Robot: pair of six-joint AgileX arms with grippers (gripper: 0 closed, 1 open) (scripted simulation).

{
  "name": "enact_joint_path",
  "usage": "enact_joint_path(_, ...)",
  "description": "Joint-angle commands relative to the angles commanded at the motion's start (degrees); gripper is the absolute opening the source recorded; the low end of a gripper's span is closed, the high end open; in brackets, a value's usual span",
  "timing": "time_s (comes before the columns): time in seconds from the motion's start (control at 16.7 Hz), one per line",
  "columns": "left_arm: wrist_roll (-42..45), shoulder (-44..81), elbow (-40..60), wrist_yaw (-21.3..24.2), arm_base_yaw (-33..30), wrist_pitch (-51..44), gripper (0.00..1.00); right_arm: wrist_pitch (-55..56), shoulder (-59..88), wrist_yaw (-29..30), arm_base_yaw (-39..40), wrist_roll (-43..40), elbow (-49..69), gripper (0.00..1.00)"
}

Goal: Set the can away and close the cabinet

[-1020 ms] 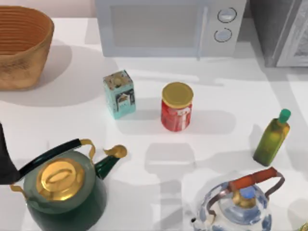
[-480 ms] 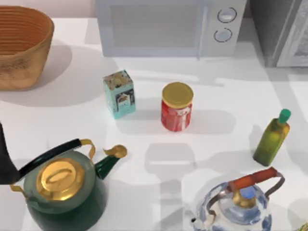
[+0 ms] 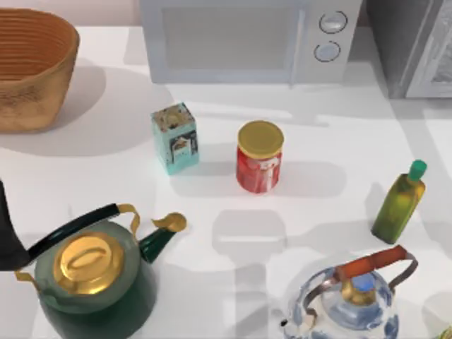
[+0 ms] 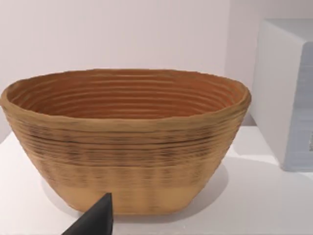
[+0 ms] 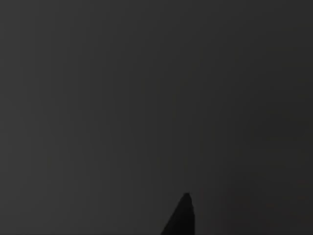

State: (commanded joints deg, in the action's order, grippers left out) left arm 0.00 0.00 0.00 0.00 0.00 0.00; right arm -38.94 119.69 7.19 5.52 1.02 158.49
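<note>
The can (image 3: pixel 260 157) is red with a yellow lid and stands upright in the middle of the table. The grey cabinet (image 3: pixel 413 46) sits at the back right corner, its pale door panel (image 3: pixel 438 70) angled at the frame's edge. My left arm (image 3: pixel 6 233) is a dark shape at the left edge, beside the green kettle, far from the can. In the left wrist view a dark tip of my left gripper (image 4: pixel 95 220) points at the woven basket (image 4: pixel 124 142). The right wrist view is dark.
A white microwave (image 3: pixel 247 39) lines the back. The woven basket (image 3: pixel 32 67) is back left, a teal box (image 3: pixel 175 138) stands left of the can, an oil bottle (image 3: pixel 400 203) at right. A green kettle (image 3: pixel 95 279) and a glass kettle (image 3: pixel 353 296) crowd the front.
The cabinet's door panel at the back right has not moved. The can and the other objects on the table have not moved.
</note>
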Motion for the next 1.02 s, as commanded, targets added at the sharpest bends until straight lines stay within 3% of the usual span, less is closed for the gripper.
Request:
enact_joint_path(0.24,0.0,0.0,0.0,0.0,0.0,0.0,1.0,0.0,0.0,0.0,0.0,0.0,0.0,0.98)
enact_joint_path(0.3,0.0,0.0,0.0,0.0,0.0,0.0,1.0,0.0,0.0,0.0,0.0,0.0,0.0,1.0)
enact_joint_path(1.02,0.0,0.0,0.0,0.0,0.0,0.0,1.0,0.9,-2.5,0.0,-0.2,0.2,-3.5,1.0)
